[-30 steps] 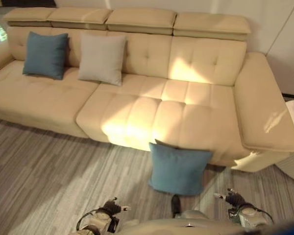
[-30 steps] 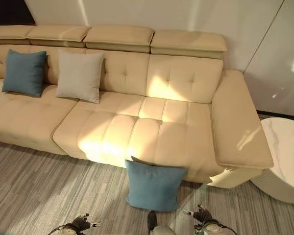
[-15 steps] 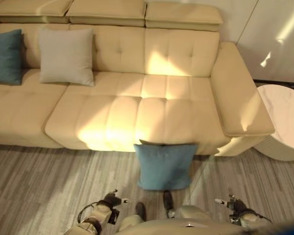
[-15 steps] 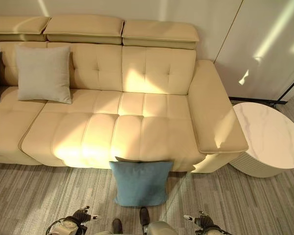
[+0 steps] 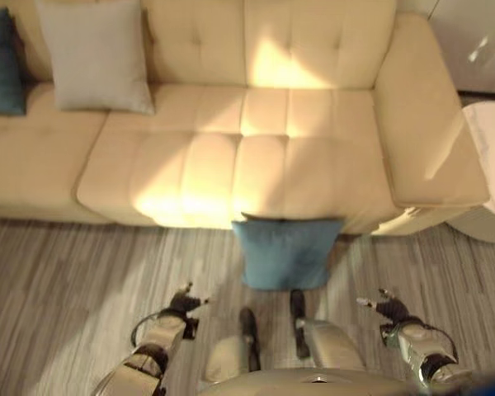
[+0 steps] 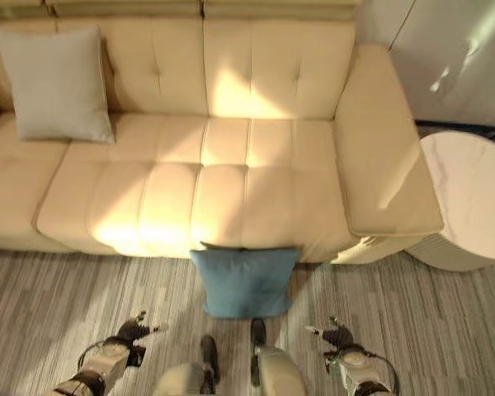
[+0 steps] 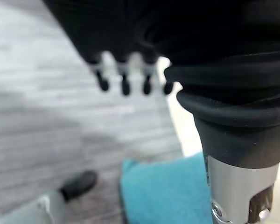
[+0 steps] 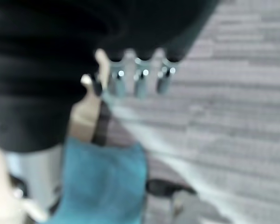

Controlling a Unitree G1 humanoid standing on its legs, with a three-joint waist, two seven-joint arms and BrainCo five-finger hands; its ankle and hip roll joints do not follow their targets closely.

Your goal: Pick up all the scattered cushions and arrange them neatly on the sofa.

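Cushion (image 6: 244, 282) (teal) leans on sofa (image 6: 231, 198), between and apart from both hands' spread fingers (image 5: 184, 298).

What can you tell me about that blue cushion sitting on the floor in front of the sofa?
The blue cushion is square, plump and teal, in a soft woven-looking fabric. It stands on the grey striped floor, propped upright against the front of the beige sofa, below the seat edge. The left hand and the right hand hang to either side of it, neither touching it. Its corners look slightly pointed, and it seems undamaged.
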